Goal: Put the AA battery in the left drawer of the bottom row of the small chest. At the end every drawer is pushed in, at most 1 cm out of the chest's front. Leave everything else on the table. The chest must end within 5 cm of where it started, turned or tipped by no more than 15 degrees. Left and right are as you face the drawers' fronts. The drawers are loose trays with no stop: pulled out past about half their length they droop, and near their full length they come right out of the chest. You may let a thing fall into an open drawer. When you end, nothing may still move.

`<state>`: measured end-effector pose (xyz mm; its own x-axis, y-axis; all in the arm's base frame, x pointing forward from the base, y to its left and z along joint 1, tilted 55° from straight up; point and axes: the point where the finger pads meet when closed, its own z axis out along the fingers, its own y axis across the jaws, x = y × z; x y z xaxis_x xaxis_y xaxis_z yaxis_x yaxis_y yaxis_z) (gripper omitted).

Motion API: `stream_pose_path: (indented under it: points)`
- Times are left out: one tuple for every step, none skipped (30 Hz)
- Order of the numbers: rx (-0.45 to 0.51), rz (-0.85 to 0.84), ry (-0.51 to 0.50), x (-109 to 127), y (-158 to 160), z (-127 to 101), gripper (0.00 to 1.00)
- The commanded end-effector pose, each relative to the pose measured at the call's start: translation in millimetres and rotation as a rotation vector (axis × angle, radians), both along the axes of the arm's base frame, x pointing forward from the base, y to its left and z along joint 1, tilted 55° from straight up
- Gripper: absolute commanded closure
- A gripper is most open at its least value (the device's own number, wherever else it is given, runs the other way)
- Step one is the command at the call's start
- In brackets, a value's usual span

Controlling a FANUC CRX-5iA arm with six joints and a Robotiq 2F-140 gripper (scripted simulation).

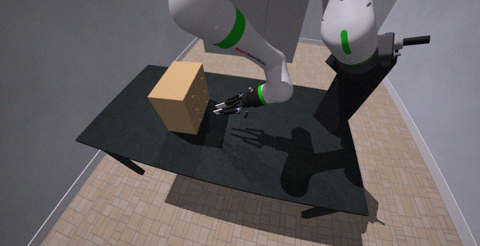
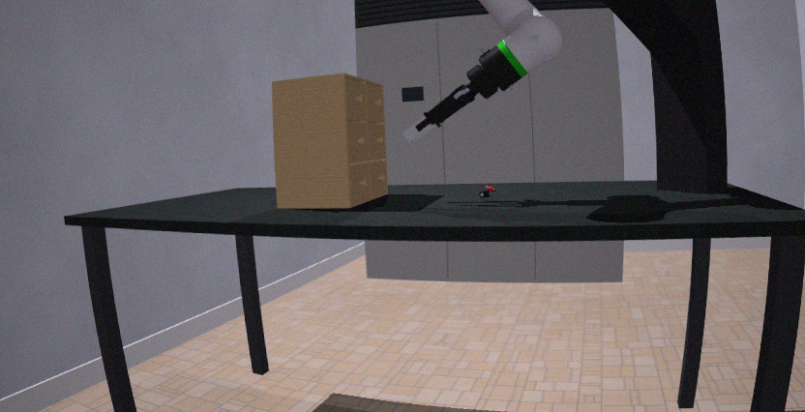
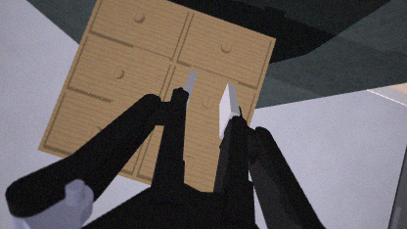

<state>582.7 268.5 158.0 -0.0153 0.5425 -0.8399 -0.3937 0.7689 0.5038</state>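
Note:
The small wooden chest stands on the table with two columns of three drawers, all looking pushed in. Its bottom-left drawer is upper right in the wrist view, where the chest appears upside down. My gripper is in front of the chest, tilted down towards it, well above the table. Its fingers are partly open, with a narrow empty gap; the left column's middle knob shows beyond them. A tiny dark thing, which may be the battery, lies on the table.
A small red thing lies close to the dark one; my gripper hides it in the top view. The table carries the chest at its left part. The arm's pedestal stands at the right.

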Motion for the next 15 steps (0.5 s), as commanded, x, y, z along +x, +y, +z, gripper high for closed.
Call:
stream_pose_path:
  points:
    - [0.1,-0.076,-0.214,6.2,9.1,6.2,0.8]
    - [0.1,-0.076,-0.214,6.2,9.1,6.2,0.8]
    - [0.1,-0.076,-0.214,6.2,9.1,6.2,0.8]
    - [0.1,-0.076,-0.214,6.2,9.1,6.2,0.8]
    - [0.1,-0.076,-0.214,6.2,9.1,6.2,0.8]
    - [0.1,-0.076,-0.214,6.2,9.1,6.2,0.8]
    - [0.1,-0.076,-0.214,6.2,9.1,6.2,0.8]
    - [0.1,-0.076,-0.214,6.2,9.1,6.2,0.8]
    - [0.1,-0.076,-0.214,6.2,9.1,6.2,0.8]
    - [0.1,-0.076,-0.214,6.4,9.2,6.2,0.8]
    - [0.1,-0.076,-0.214,6.7,9.5,6.1,0.8]
    - [0.1,-0.076,-0.214,7.4,9.9,6.0,0.8]
    - [0.1,-0.076,-0.214,8.5,10.7,5.8,0.8]
    - [0.1,-0.076,-0.214,10.1,11.8,5.6,0.8]
    - [0.1,-0.076,-0.214,12.0,13.1,5.3,0.8]
